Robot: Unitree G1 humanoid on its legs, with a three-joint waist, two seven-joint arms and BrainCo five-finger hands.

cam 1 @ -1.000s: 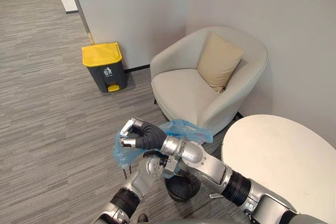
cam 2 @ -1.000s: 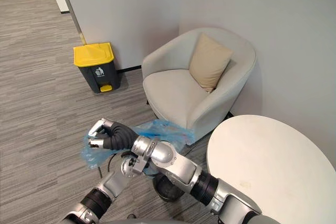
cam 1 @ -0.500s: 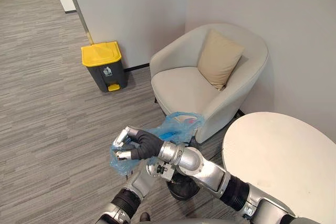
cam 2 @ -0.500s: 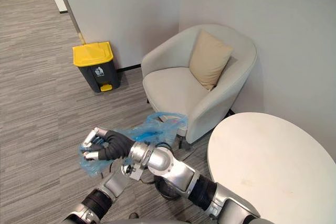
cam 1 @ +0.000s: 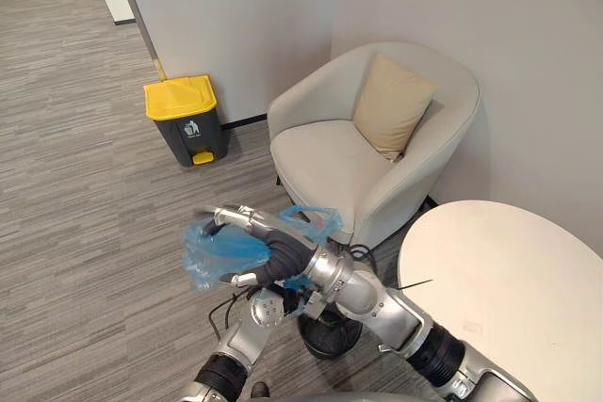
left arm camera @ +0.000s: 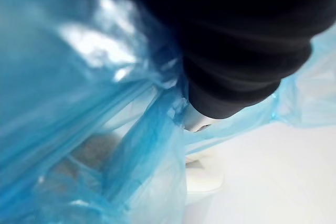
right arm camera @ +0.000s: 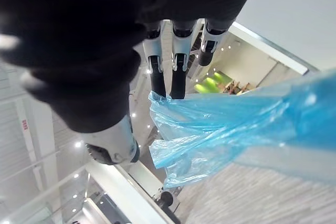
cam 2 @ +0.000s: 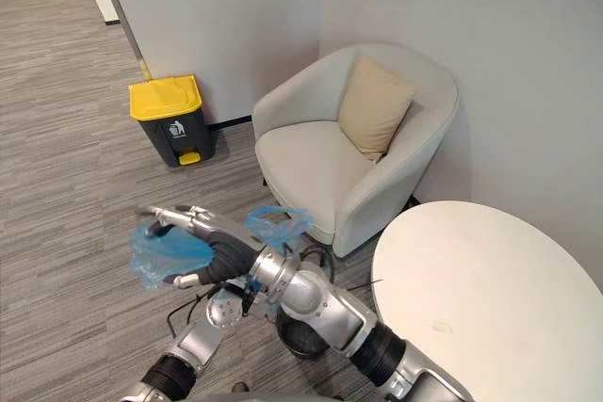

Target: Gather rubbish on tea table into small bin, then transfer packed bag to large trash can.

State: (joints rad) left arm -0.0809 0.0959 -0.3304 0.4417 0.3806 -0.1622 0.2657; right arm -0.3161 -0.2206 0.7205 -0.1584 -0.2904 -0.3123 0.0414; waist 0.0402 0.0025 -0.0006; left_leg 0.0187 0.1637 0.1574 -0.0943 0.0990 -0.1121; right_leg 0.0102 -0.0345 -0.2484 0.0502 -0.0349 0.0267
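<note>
Right hand [cam 1: 268,251], reaching across from the lower right, grasps a crumpled blue bag [cam 1: 219,253], with the fingers [right arm camera: 177,72] lying over the plastic and the thumb beneath it. The bag is held in the air above the grey carpet floor [cam 1: 85,185]. One bunched lobe hangs past the fingertips, and another fold rises beside the dark wrist cover. Left hand [left arm camera: 231,51] comes up from the lower left and sits under the right arm, pressed against the same blue plastic. Its wrist view shows film wrapped close around the dark cover, and its grip cannot be made out.

At far left, a large trash can [cam 1: 185,120] with a grey body and a closed yellow lid stands on the floor against the wall, well apart from the bag. To its right, a cream armchair [cam 1: 330,162] sits in the corner of the room, with a tan cushion [cam 1: 393,105] propped upright against its back. Below the right arm, a small bin [cam 1: 330,334] with dark sides stands on the floor, in front of the armchair and just off the left edge of the tea table [cam 1: 509,289]. The table's round white top is at lower right.
</note>
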